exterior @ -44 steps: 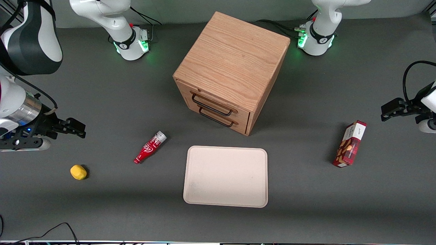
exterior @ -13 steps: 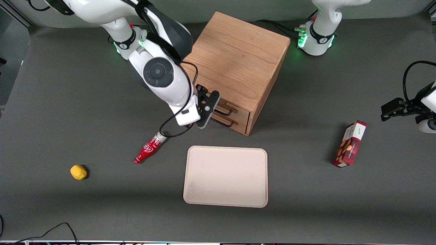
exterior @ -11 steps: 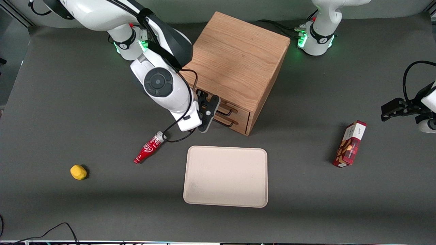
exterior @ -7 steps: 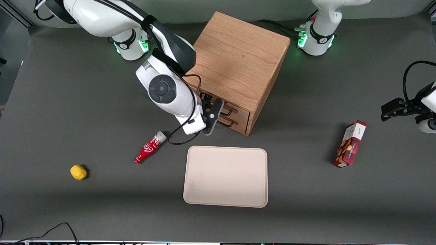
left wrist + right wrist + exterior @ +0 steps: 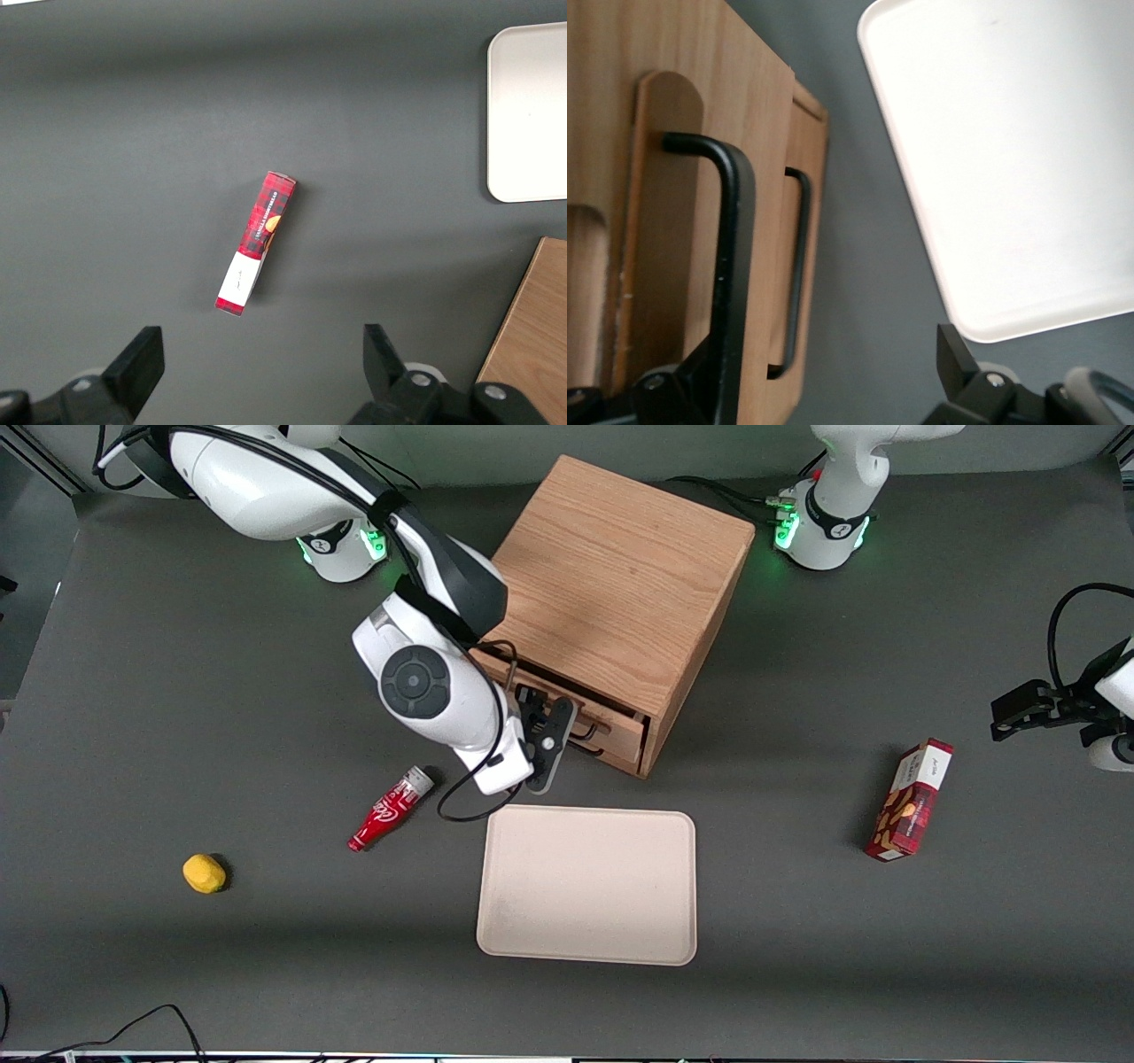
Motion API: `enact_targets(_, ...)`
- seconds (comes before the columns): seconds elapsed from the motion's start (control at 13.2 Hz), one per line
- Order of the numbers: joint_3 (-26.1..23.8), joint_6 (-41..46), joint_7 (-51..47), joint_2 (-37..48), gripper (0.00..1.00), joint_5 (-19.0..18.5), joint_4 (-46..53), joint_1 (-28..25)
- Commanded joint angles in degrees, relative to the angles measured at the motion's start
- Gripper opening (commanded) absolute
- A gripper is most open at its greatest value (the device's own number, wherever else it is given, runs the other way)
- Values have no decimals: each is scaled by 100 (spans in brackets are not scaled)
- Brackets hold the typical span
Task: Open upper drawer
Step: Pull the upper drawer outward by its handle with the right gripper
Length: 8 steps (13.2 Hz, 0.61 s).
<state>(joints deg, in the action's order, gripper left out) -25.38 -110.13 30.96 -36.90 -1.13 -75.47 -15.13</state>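
Oak upper drawer [image 5: 611, 724]: light wood front, the higher of the two in the cabinet [image 5: 620, 576]; stands out a little from the cabinet face, a dark gap showing along its top edge.
Drawer handle [image 5: 731, 266]: black wire pull on a rounded wood backing strip; runs right down to the gripper in the right wrist view.
Gripper [image 5: 547, 737]: right arm's, in front of the upper drawer at its handle, low over the desk; the fingers are parted, though the arm's white wrist covers most of it in the front view.
Lower drawer [image 5: 799, 266]: under the upper one, own thinner black handle, front sits farther back than the upper drawer's front.
Cabinet: oak box on the dark grey desk [image 5: 177, 691], turned at an angle, drawers facing toward the front camera and the working arm's end.
Tray [image 5: 587, 885]: pale cream, rounded corners, flat on the desk, nearer the front camera than the cabinet, just beside the gripper.
Red bottle [image 5: 390, 809]: small, lying on its side, silver cap end pointing toward the arm's wrist, near the tray.
Yellow object [image 5: 204, 873]: small lump, toward the working arm's end of the desk, well apart from the bottle.
Red box [image 5: 909, 801]: carton toward the parked arm's end, well apart from tray and cabinet.
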Motion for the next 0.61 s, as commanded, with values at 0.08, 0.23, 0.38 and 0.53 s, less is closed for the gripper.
enact_targets(0.08, 314, 18, 638, -186, 100, -10, 594, -7)
enact_targets(0.23, 489, -43, 831, -186, 100, -10, 691, 2)
enact_targets(0.38, 613, -349, 955, -204, 100, -2, 700, 10)
enact_targets(0.53, 771, -552, 973, -256, 100, -2, 709, 10)
